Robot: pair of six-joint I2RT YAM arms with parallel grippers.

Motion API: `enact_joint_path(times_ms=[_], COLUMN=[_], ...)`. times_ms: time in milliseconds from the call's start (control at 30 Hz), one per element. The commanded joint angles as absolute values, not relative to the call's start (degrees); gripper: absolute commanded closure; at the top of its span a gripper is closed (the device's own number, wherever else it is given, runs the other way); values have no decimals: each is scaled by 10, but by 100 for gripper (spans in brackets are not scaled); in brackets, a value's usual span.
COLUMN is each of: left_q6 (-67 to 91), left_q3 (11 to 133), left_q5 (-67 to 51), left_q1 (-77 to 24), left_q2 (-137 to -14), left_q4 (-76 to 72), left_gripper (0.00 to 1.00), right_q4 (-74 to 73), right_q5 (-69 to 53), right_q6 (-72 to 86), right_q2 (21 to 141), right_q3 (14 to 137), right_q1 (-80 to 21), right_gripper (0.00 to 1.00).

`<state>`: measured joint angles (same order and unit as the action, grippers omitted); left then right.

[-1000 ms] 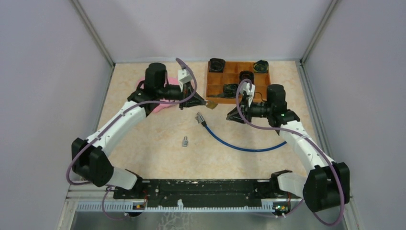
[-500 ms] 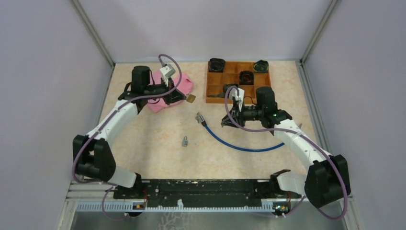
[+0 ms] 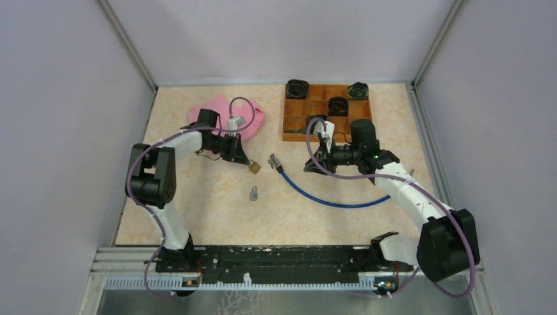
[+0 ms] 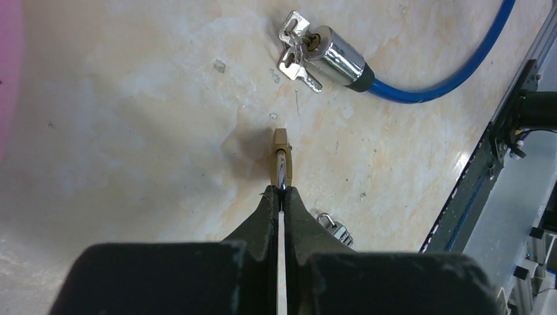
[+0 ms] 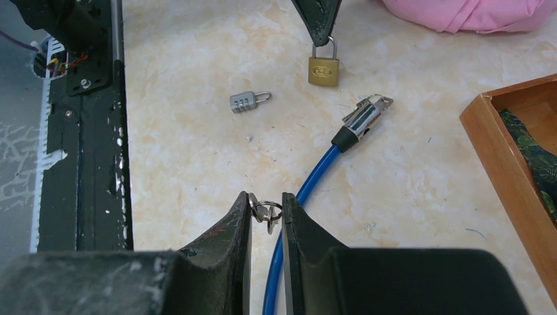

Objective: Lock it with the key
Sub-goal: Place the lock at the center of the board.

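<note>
A brass padlock (image 3: 253,168) (image 4: 281,154) (image 5: 324,71) hangs by its shackle from my left gripper (image 3: 247,162) (image 4: 280,191), which is shut on it low over the tabletop, left of centre. In the right wrist view, small keys on a ring (image 5: 266,212) are pinched between the fingers of my right gripper (image 3: 310,165) (image 5: 266,200). That gripper sits to the right of the padlock, above the blue cable. The padlock's keyhole side is hidden.
A blue cable lock (image 3: 328,199) (image 5: 309,190) curves across the centre, its chrome head (image 3: 274,161) (image 4: 335,56) (image 5: 361,118) carrying its own keys. A small grey combination padlock (image 3: 253,193) (image 5: 248,101) (image 4: 334,230) lies nearer. Pink cloth (image 3: 223,111) and a wooden tray (image 3: 286,118) sit at the back.
My left arm has folded back and carried the brass padlock from beside the tray down toward the table's centre-left. My right gripper shifted slightly left early on and has held still since.
</note>
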<state>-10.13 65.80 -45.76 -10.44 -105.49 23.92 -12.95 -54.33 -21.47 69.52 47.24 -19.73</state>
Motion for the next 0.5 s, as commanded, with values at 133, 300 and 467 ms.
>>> enact_joint_path(times_ms=[133, 300, 467], left_q6=[-112, -127, -143], left_q3=[671, 667, 661], left_q5=[-473, -469, -446], left_q1=[-62, -26, -3], left_q2=[-1063, -1073, -1077], left_q4=[263, 273, 281], left_gripper=[96, 95, 83], right_q4=[-99, -102, -104], right_q5=[-548, -541, -529], right_q6=[-213, -214, -221], right_q2=[687, 705, 738], right_q3=[477, 491, 515], right_q1=[-206, -221, -254], right_gripper=[100, 100, 100])
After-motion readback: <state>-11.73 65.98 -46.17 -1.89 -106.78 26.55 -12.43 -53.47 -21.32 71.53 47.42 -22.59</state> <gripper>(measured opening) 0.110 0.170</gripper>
